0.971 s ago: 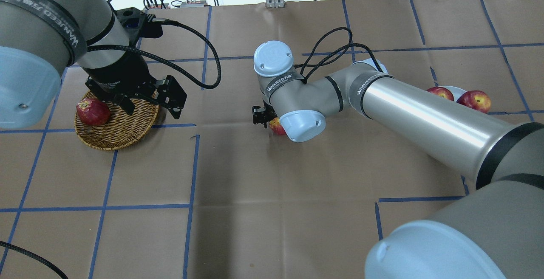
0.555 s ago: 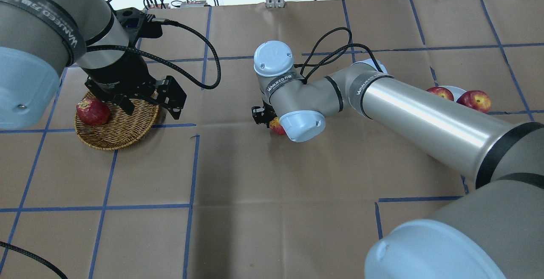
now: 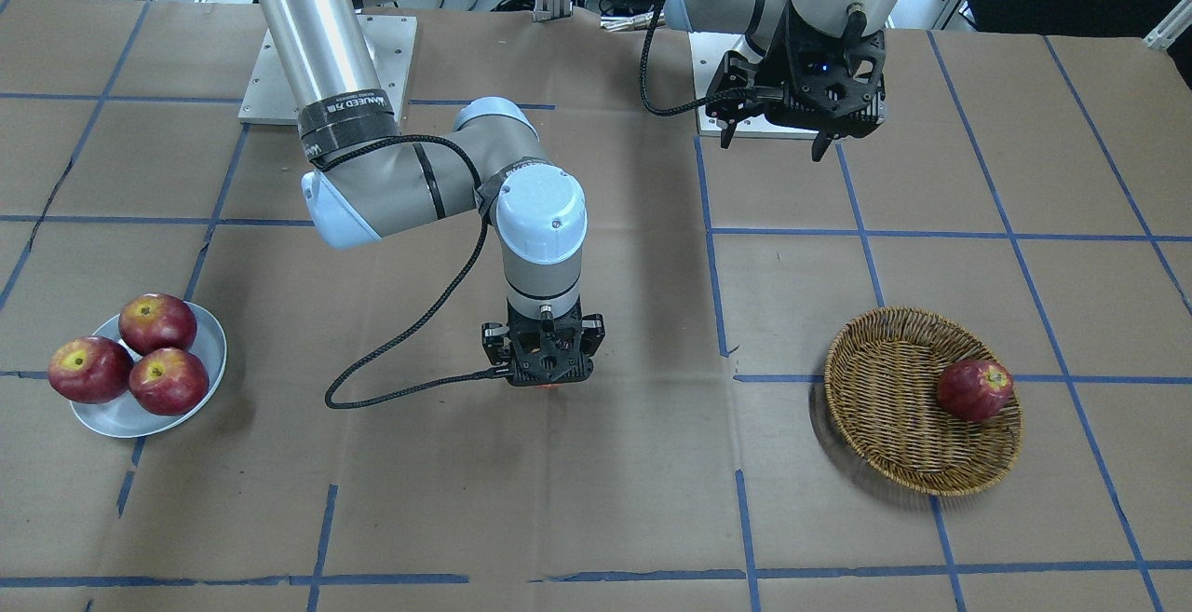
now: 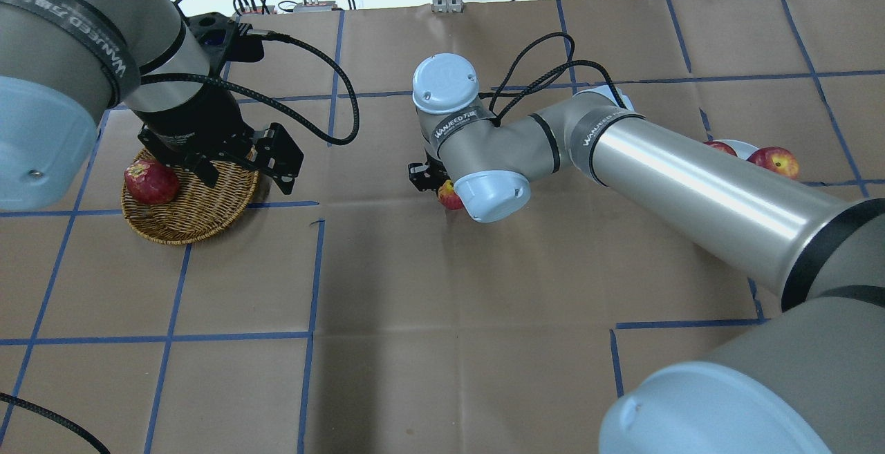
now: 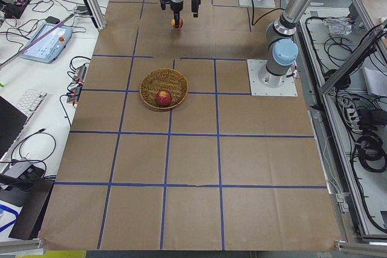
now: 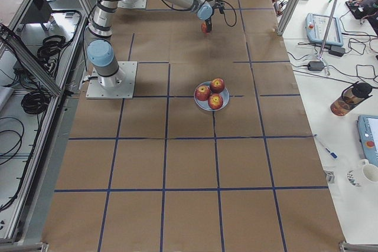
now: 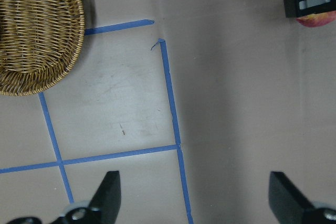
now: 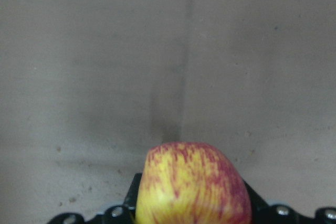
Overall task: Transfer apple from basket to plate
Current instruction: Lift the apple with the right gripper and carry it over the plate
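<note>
My right gripper [image 4: 441,190] is shut on the apple [image 8: 191,182], which is red streaked with yellow, and holds it just above the paper at mid-table. The apple also shows in the overhead view [image 4: 449,196] and the left wrist view [image 7: 313,9]. In the front view the gripper [image 3: 549,374] hides the apple almost fully. My left gripper [image 4: 245,171] is open and empty, raised beside the wicker basket [image 4: 187,222]. The basket [image 3: 885,379] holds one darker red apple [image 3: 973,389]. The pale plate [image 3: 212,342] sits far to my right.
Three dark red apples [image 3: 156,323] crowd the plate and leave little bare plate. Blue tape lines grid the brown paper. A black cable [image 3: 400,388] loops from my right gripper back up to its arm. Keyboards and cables lie beyond the table's far edge.
My right gripper with the apple has shifted slightly, away from the robot in the overhead view. The left arm and the basket have not moved.
</note>
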You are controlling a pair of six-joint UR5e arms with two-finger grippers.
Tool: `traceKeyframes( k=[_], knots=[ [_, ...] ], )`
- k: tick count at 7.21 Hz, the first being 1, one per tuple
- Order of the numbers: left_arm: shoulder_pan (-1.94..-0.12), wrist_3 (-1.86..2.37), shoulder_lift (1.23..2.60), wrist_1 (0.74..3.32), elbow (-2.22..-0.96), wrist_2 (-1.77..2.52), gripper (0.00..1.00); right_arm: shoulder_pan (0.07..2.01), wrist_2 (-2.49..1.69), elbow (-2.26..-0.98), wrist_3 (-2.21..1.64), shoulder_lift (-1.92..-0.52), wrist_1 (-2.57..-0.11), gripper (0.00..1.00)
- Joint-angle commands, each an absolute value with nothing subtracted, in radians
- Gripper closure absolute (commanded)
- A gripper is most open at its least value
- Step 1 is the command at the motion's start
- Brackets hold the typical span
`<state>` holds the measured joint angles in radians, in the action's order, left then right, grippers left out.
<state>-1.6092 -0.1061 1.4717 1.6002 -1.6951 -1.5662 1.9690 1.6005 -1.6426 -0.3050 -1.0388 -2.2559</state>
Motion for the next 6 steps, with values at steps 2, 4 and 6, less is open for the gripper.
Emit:
traceKeyframes(
  k=[2,4,6],
  knots=[
    [-1.609,-0.107,1.471,1.601,-1.695,-1.566,0.01,1.871,1.600,-1.595,-0.255,-1.144,-2.113,0.39],
    [-1.609,-0.107,1.470,1.601,-1.697,-1.566,0.01,1.684,1.598,-1.598,-0.038,-1.234,-1.987,0.39],
    [-1.609,-0.107,1.470,1.601,-1.695,-1.566,0.01,1.509,1.598,-1.606,0.197,-1.282,-1.933,0.39]
  ],
)
